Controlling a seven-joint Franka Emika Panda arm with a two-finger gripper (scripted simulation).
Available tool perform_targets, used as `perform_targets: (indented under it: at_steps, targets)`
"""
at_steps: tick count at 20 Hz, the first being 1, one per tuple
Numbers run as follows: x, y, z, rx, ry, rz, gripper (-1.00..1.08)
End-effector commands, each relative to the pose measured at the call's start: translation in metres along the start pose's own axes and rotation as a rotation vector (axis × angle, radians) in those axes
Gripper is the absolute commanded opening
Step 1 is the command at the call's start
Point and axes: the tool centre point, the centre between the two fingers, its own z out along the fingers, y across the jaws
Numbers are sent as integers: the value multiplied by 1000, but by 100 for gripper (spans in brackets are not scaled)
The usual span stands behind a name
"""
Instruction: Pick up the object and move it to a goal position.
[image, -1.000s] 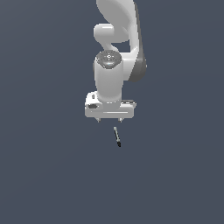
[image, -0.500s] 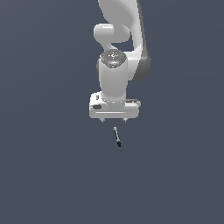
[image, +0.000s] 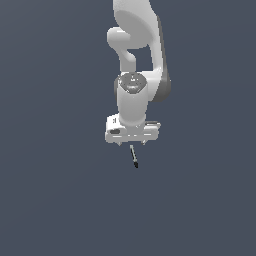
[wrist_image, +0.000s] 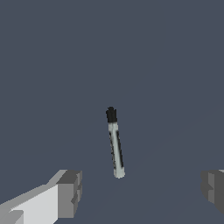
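Rod (image: 134, 156): lies on the flat grey worktop (image: 55, 190), just beside the gripper (image: 132, 143), nothing gripping it.
Gripper: spread wide, fingers (wrist_image: 65, 192) either side of the rod, no contact.
Hidden: exterior view, fingertips too small to read; wrist view, both fingers cut by the frame edge.
Both views: pale greyish shaft, black tip.

Flat, even lighting is covering both views; the slate-grey background is showing no cast shadows and no glare. The white arm (image: 134, 102) is shading softly to grey along its sides. Edges are rendering coarse and pixelated, notably on the rod (wrist_image: 115, 143). No lens distortion is appearing.
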Motion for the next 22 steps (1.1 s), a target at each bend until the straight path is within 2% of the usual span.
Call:
perform_targets:
  at_steps: [1, 9, 22]
  targets:
    - [0, -3, 20, -3, -4, -33, 100]
    - [-3, -13, 71, -8, -12, -120, 100]
    - [-5, -15, 95, -8, -15, -132, 100]
